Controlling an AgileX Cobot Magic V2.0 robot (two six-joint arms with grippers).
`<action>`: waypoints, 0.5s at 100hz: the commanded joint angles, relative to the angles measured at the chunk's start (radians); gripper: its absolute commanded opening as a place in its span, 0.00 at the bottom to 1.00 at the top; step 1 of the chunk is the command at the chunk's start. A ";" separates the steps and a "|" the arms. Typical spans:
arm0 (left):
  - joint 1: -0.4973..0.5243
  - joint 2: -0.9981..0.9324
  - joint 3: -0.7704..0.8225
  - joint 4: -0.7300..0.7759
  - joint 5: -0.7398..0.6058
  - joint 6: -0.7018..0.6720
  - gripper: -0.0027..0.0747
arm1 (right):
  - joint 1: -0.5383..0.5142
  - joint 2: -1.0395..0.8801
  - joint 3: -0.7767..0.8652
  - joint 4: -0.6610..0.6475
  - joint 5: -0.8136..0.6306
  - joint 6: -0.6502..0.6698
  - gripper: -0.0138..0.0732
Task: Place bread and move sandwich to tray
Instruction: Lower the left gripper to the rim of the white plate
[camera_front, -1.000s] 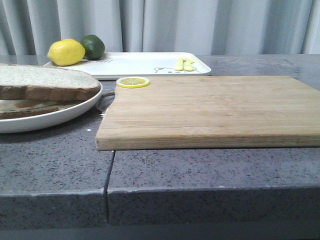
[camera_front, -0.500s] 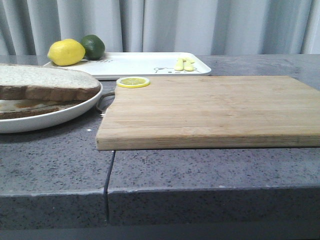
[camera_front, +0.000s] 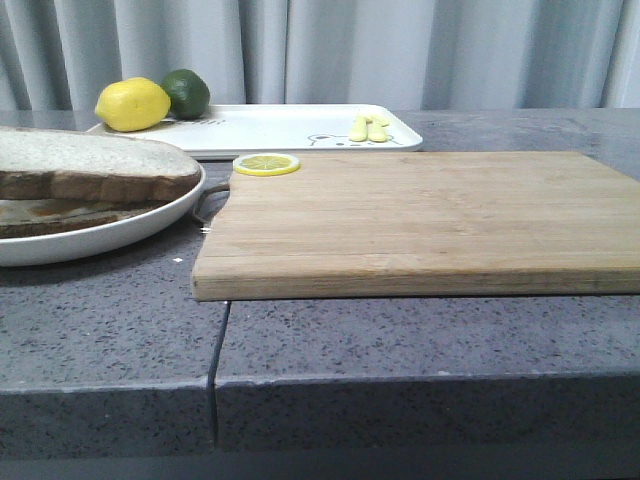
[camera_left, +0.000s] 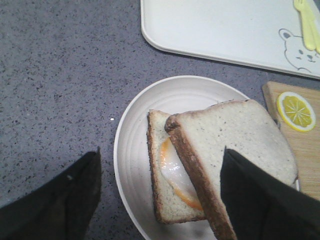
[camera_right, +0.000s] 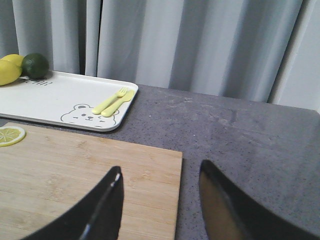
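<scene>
We see a speckled grey stone counter (camera_front: 400, 330) with a seam running toward its front edge, and pale grey curtains (camera_front: 400, 50) hanging close behind it.

Taking the wooden board (camera_front: 420, 215) as our landmark: it lies flat in the middle of the counter, its top bare except for a lemon slice (camera_front: 266, 164) on its far left corner. Behind the board, touching or nearly touching its far edge, sits the tray (camera_front: 290, 125), with a bear drawing, yellow cutlery (camera_front: 368, 129) near its right end, and a lemon (camera_front: 132, 104) and lime (camera_front: 186, 93) at its left end. Left of the board, just beside its left edge, sits the plate (camera_left: 135, 150) holding the sandwich (camera_left: 172, 175), egg showing. The bread (camera_left: 235, 145) lies tilted across the sandwich, one edge resting on it and the other reaching toward the board.

Our left gripper (camera_left: 160, 192) hangs over the plate, fingers spread wide with the bread's near end between them, holding nothing. Our right gripper (camera_right: 160, 200) hovers over the board's right edge, fingers apart and empty.

Right of the board the counter lies bare to the curtains; left of the plate there is open stone too. The tray's middle is unoccupied.
</scene>
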 joint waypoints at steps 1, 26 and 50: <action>-0.001 0.028 -0.028 -0.018 -0.076 -0.011 0.63 | -0.004 0.006 -0.026 -0.007 -0.082 0.000 0.58; -0.001 0.108 -0.028 0.005 -0.094 -0.011 0.63 | -0.004 0.006 -0.026 -0.007 -0.082 0.000 0.58; -0.001 0.131 -0.028 0.027 -0.101 -0.011 0.63 | -0.004 0.006 -0.026 -0.007 -0.082 0.000 0.58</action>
